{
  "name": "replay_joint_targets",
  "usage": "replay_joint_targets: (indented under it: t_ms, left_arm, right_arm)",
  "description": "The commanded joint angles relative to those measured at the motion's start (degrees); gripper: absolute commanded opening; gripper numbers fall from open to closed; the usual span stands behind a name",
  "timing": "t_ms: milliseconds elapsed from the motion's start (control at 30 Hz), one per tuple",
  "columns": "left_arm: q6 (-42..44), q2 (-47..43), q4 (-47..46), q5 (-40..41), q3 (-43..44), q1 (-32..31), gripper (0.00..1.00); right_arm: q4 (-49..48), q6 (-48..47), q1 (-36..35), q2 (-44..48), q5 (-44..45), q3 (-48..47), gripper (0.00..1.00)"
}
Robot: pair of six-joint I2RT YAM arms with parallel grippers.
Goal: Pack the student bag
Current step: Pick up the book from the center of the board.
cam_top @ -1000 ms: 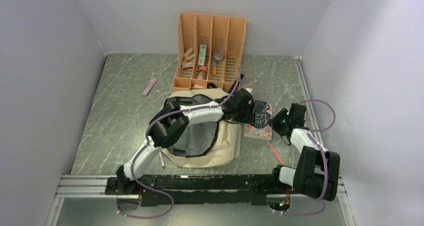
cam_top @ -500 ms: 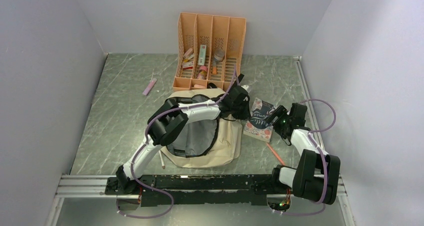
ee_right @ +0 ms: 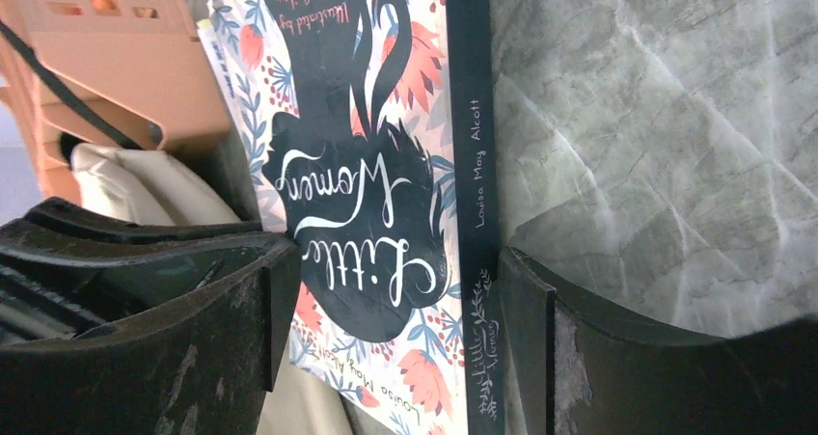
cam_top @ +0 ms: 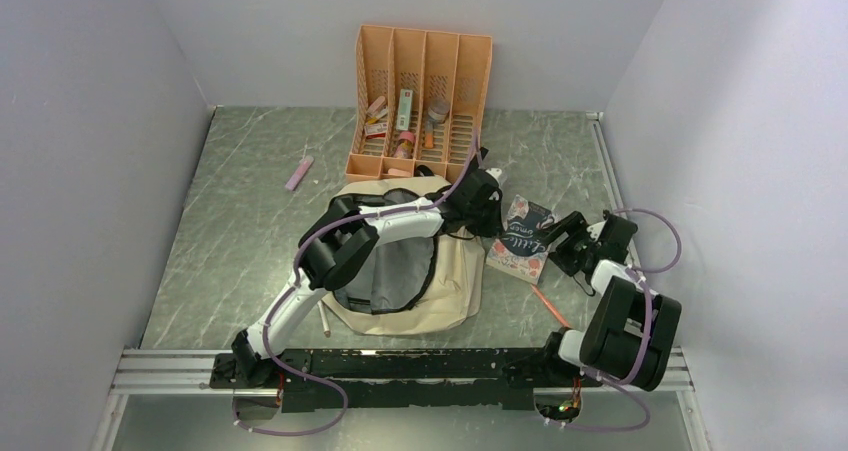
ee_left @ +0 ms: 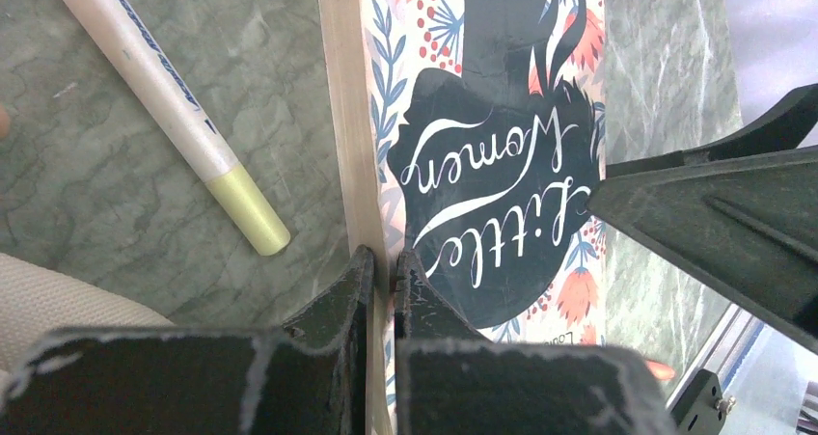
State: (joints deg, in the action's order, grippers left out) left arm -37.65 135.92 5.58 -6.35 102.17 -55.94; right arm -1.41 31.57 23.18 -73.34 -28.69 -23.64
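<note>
Left hand (ee_left: 386, 261) pinches the book (ee_left: 482, 165) edge; right hand (ee_right: 400, 271) gapes around it.

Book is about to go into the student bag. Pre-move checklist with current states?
1. Left end effector shut on the book at its page edge: ok.
2. Depth of that pinch: cannot tell.
3. Right end effector open, one finger on either side of the book: ok. Whether it is clear of the cover: cannot tell.
4. Student bag unzipped, grey lining showing: ok.
5. Bag mouth free: not ok, the left arm spans it.
6. Marker beside the book, outside the pinch: ok.
</note>
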Motion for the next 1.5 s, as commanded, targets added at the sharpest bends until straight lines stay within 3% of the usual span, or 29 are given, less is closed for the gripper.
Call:
replay_joint_targets:
  t_ms: [0, 267, 500, 633, 767, 1033, 1167, 1467]
  left_arm:
    - [4.35, 8.54, 8.65, 4.09, -1.83, -0.02, 0.05]
    - [6.28, 9.95, 9.92, 4.28, 0.46, -1.37, 0.05]
    - [6.45, 10.97, 9.94, 3.47, 1.13, -1.63, 0.05]
    - [6.65, 11.12, 9.97, 3.60, 1.11, -1.72, 0.05]
    - [6.69, 11.52, 10.90, 4.45, 1.43, -1.72, 0.05]
    - [6.34, 12.76, 14.37, 6.26, 2.53, -1.50, 0.05]
    - [6.10, 13.34, 15.97, 9.44, 2.60, -0.96, 0.05]
    - [7.20, 12.69, 15.50, 11.13, -0.39, 0.62, 0.05]
  right_arm:
    - [-4.17, 0.85, 2.83, -3.71, -11.41, 4.98, 0.78]
    - [-18.07, 5.56, 3.84, -5.64, -25.77, 8.41, 0.73]
    - [-20.47, 7.78, 3.76, -3.08, -28.83, 8.60, 0.70]
    - [-10.93, 2.74, 3.80, -3.12, -24.45, 5.75, 0.72]
    - [0.58, -1.44, 3.81, -2.45, -12.19, 2.86, 0.83]
    - [11.50, 0.97, 3.80, 7.10, 6.15, 1.96, 0.85]
    - [13.55, 0.61, 3.83, 8.42, 6.35, 1.04, 0.86]
    - [9.64, -0.20, 3.48, 1.79, -1.64, 1.51, 0.86]
